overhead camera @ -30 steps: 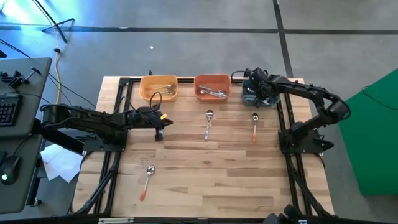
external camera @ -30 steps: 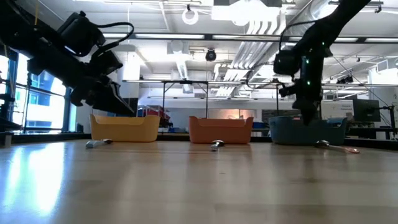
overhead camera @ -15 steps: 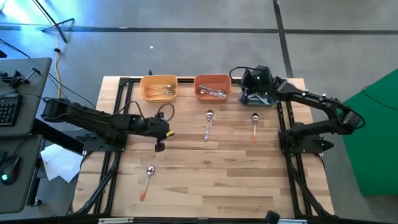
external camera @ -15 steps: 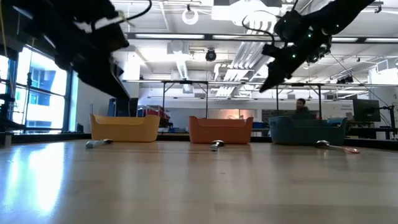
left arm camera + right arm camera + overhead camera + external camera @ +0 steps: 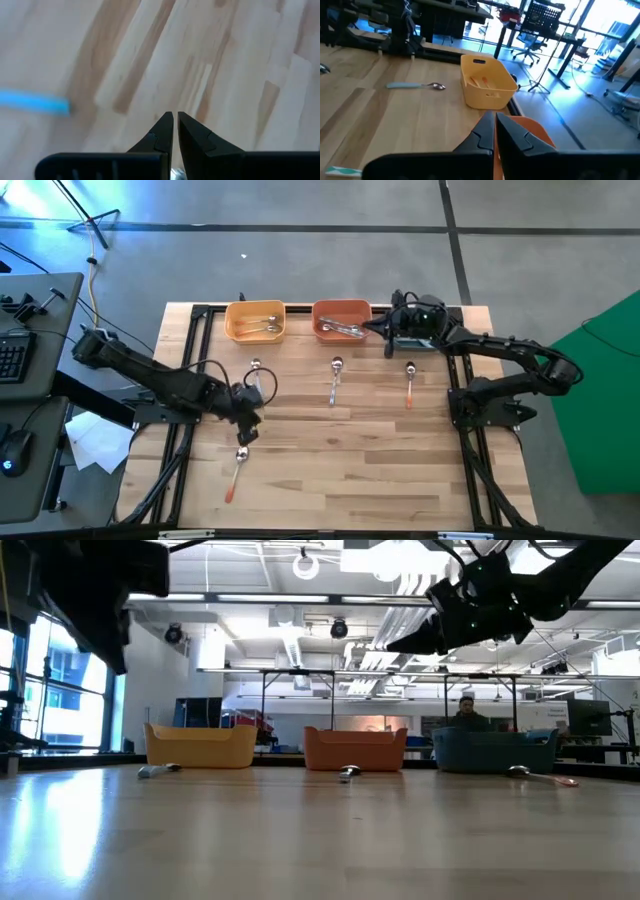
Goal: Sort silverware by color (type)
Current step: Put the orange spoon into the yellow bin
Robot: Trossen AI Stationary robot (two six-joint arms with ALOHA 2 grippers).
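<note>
Four spoons lay loose on the worktop. The orange-handled spoon [image 5: 237,469] near the front-left part lay with its long axis running front to back, bowl toward the bins and handle toward the front edge. The left pincer [image 5: 245,432] hung directly over the bowl end of that spoon, nearly touching it as seen from above, and its fingers [image 5: 161,134] were pressed together with nothing between them. A glint of metal showed just under the fingertips in the left wrist view, probably that spoon's bowl. The blue-handled spoon [image 5: 258,373] lay a short way behind the left pincer, toward the yellow bin [image 5: 255,321], and its blue handle also showed at the margin of the left wrist view.

The right pincer [image 5: 384,330] was raised above the worktop near the back edge, between the orange bin [image 5: 341,319] and the teal bin [image 5: 415,338], its fingers closed and empty. The silver spoon [image 5: 335,380] and a second orange-handled spoon [image 5: 409,384] lay side by side mid-worktop, just in front of those bins, both with axes front to back and bowls toward the bins. The right arm was the nearer one to both.

The coming move looked to turn on the front-left spoon: the left arm was far closer to it, and the pincer would have to open and settle across the thin handle, crosswise to its front-to-back axis, before lifting it toward a bin. The yellow and orange bins already held a few spoons each.
</note>
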